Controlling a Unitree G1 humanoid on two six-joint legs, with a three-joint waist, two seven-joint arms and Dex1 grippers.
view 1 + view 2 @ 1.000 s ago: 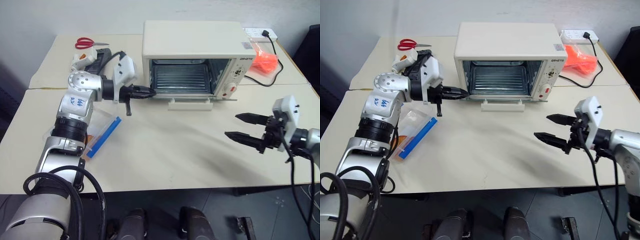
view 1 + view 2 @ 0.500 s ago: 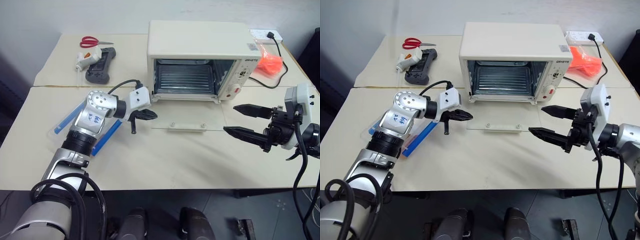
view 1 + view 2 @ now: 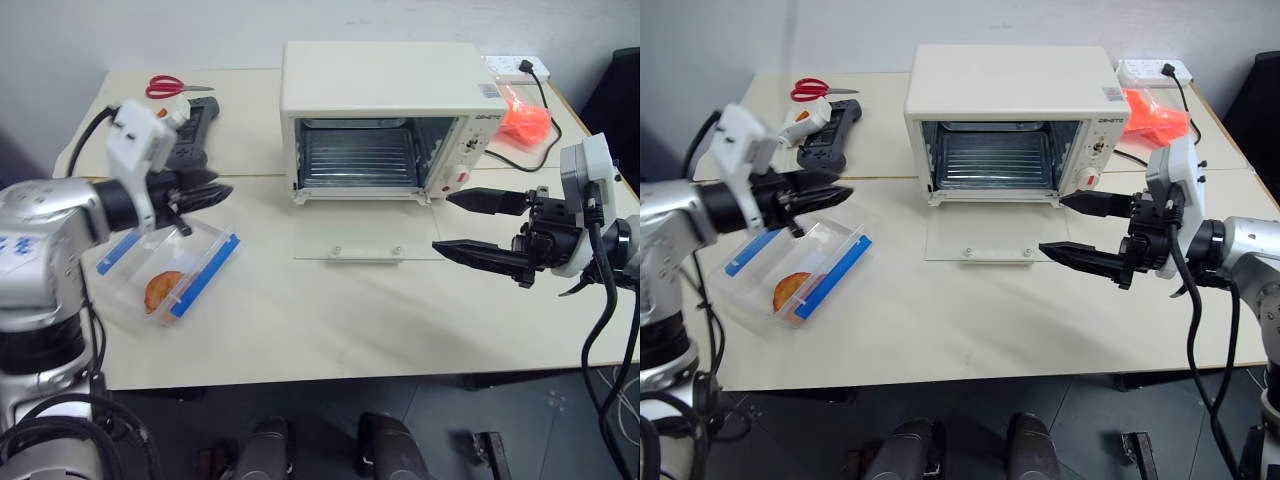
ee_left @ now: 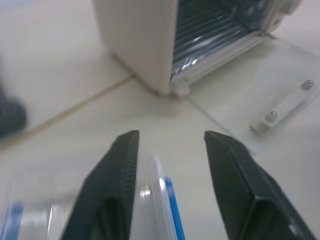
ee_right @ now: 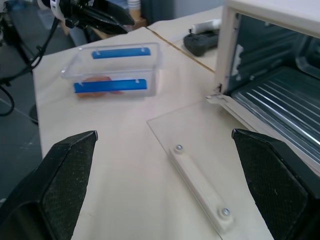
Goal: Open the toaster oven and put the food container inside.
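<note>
The cream toaster oven (image 3: 380, 90) stands at the back of the table. Its glass door (image 3: 362, 232) lies open flat on the tabletop, baring the wire rack (image 3: 362, 160). The clear food container (image 3: 165, 275), with blue clips and a brown pastry inside, rests on the table to the oven's left. My left gripper (image 3: 220, 192) hovers open just above the container's far end, holding nothing; the left wrist view shows its fingers (image 4: 120, 170) apart over the container (image 4: 155, 200). My right gripper (image 3: 443, 222) is wide open beside the door's right edge, pointing left.
Red scissors (image 3: 170, 86) and a black device (image 3: 195, 130) lie at the back left. An orange bag (image 3: 525, 120), a white power strip (image 3: 520, 66) and a black cable sit right of the oven. A seam runs across the table under the oven.
The oven door has dropped from half open to flat. My left gripper pulled back and left from the door to above the container and opened. My right gripper rose slightly and moved left.
</note>
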